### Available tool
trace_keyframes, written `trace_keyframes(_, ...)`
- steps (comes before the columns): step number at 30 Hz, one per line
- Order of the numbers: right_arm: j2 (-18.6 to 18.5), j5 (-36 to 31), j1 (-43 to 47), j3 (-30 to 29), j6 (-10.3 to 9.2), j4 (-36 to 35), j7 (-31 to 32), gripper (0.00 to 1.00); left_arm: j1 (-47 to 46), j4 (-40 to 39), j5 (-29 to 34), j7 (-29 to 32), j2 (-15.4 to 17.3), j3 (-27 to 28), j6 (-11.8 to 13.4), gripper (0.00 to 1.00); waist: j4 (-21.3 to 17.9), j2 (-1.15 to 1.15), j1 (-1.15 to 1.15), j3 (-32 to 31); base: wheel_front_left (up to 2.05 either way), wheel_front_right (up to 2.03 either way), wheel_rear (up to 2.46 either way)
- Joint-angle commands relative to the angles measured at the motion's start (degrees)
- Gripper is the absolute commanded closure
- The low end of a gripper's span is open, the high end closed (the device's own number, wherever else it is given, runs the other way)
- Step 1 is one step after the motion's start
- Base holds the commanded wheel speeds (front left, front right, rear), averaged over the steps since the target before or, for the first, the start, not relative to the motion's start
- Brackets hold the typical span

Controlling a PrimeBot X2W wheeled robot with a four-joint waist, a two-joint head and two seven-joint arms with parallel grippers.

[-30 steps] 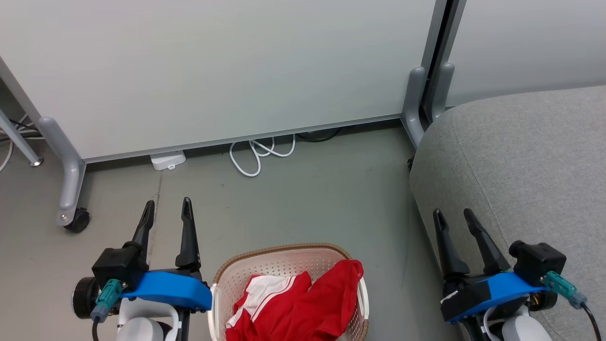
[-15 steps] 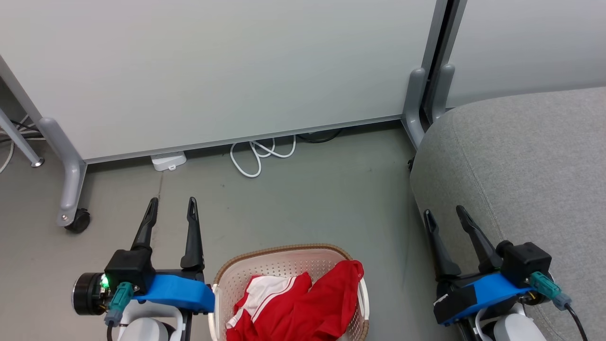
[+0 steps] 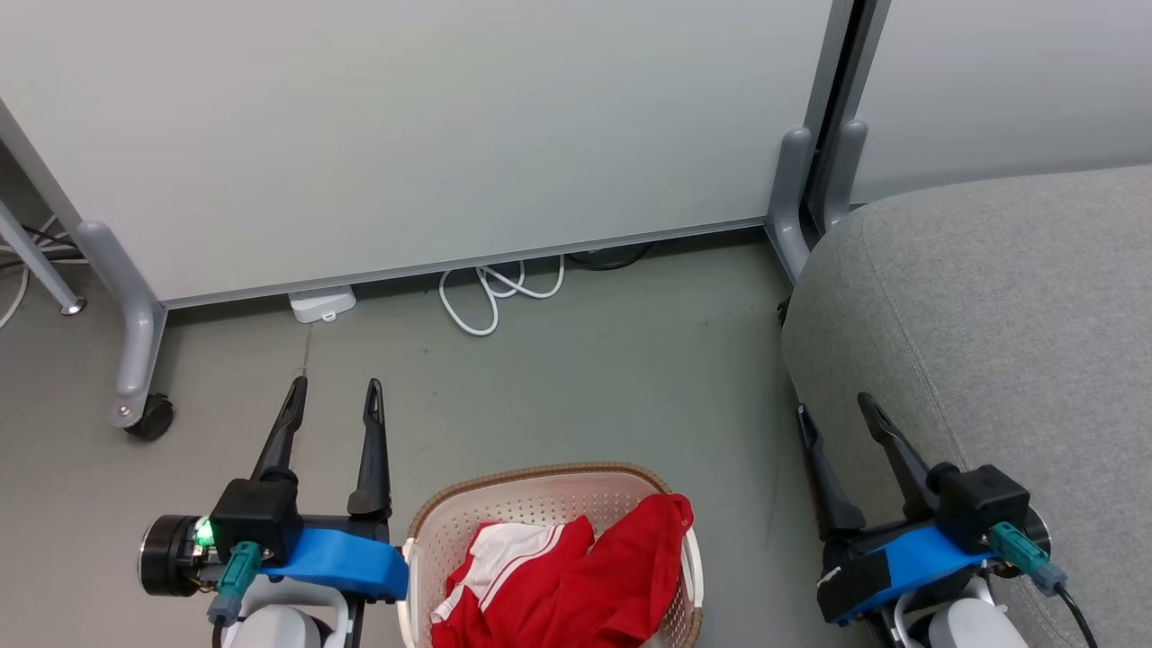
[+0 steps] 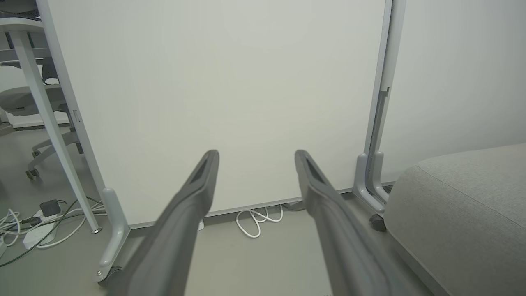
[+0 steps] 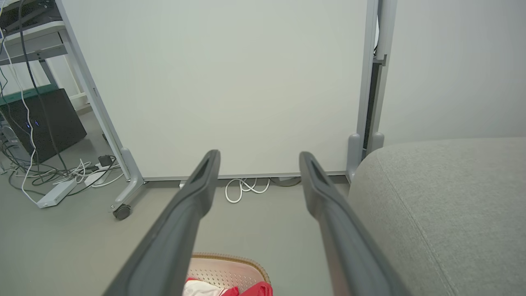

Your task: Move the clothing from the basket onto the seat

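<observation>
Your left gripper (image 3: 335, 387) and right gripper (image 3: 833, 405) are spread, empty; clothes (image 3: 576, 576) in the basket (image 3: 531, 474) lie at the nearer left's 4 o'clock.

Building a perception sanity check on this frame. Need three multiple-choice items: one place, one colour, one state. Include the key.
1. In the head view, where is the seat relative to the basket?
A. On the robot's right of it
B. On the robot's left of it
C. Underneath it

2. The clothing in the basket is mainly:
A. Blue
B. Red with white stripes
C. Grey

3. The left gripper and right gripper are:
A. Both open, holding nothing
B. Both shut on the clothing
C. Left open, right shut on the basket's rim

Key:
1 A: the seat is at the right, and the basket stands on the floor at bottom centre.
2 B: red fabric with white bands is heaped inside the basket.
3 A: in both wrist views the jaws stand wide apart with nothing between them.
</observation>
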Motion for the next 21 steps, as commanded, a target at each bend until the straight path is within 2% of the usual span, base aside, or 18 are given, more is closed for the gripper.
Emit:
trace_keyframes(1,-0.3,-1.1,-0.9,0.1,0.02,0.2,-0.5,0.0,-0.8,0.1,1.2,-0.5,0.0,0.4,-0.2,0.0,0.0,0.0,0.0,0.0,0.0,0.0,0.0)
trace_keyframes(21,-0.3,-1.2,-1.0,0.1,0.02,0.5,-0.8,0.0,-1.2,1.3,3.5,-0.8,-1.0,1.4,-2.2,0.0,-0.3,0.0,0.0,0.7,0.0,0.0,0.0)
